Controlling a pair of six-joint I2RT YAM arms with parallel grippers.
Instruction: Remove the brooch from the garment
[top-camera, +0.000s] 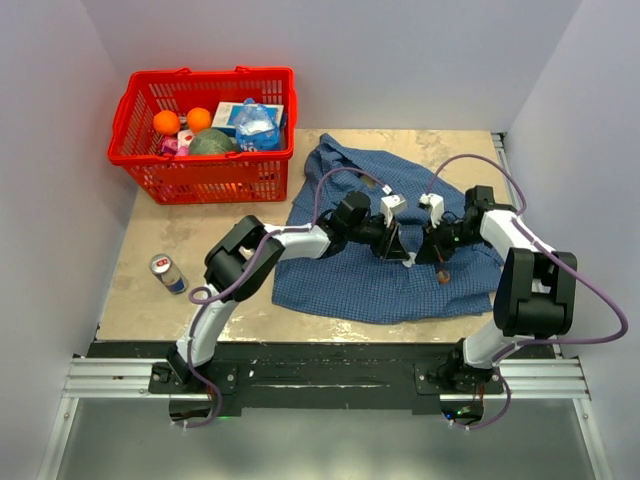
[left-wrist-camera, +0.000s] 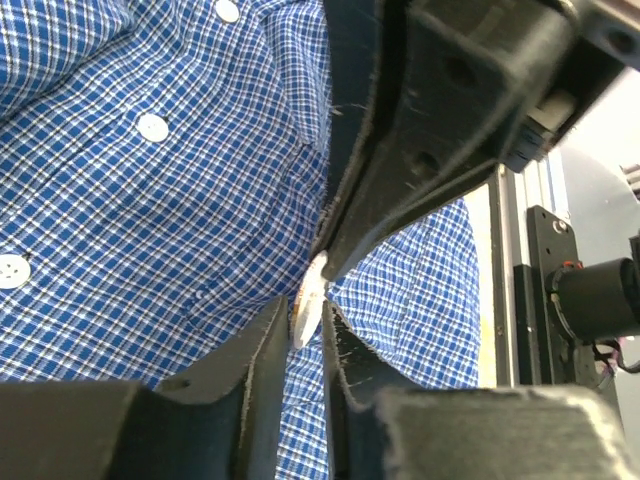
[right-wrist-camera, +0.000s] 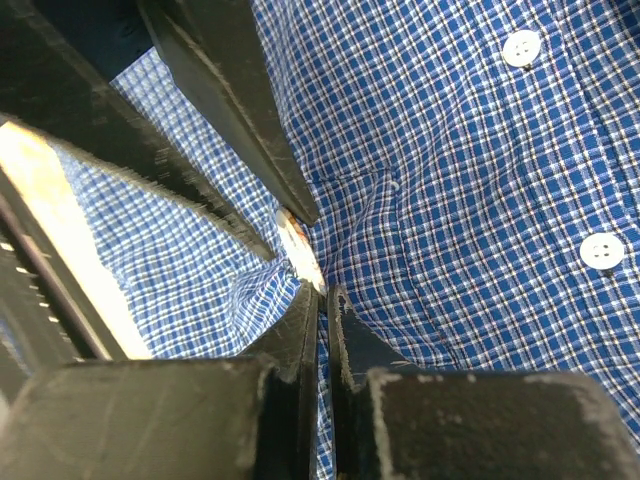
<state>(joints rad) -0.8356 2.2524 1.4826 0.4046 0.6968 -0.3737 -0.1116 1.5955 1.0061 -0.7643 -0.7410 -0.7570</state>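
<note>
The garment (top-camera: 370, 275), a blue fine-checked shirt with white buttons (left-wrist-camera: 153, 127), lies spread on the table. A small dark reddish-brown spot sits on it just near of my right gripper. My left gripper (top-camera: 400, 250) and right gripper (top-camera: 424, 248) meet tip to tip over the shirt front. A small pale flat piece with a brownish rim (left-wrist-camera: 308, 300) stands edge-on between the left fingertips (left-wrist-camera: 262, 335). The right gripper (right-wrist-camera: 322, 297) is nearly shut, pinching the piece's (right-wrist-camera: 300, 248) other end. I cannot tell whether this piece belongs to the brooch.
A red basket (top-camera: 150, 175) with oranges, a green ball and packets stands at the back left. A drink can (top-camera: 168, 272) stands near the table's left edge. The shirt covers the middle and right of the table.
</note>
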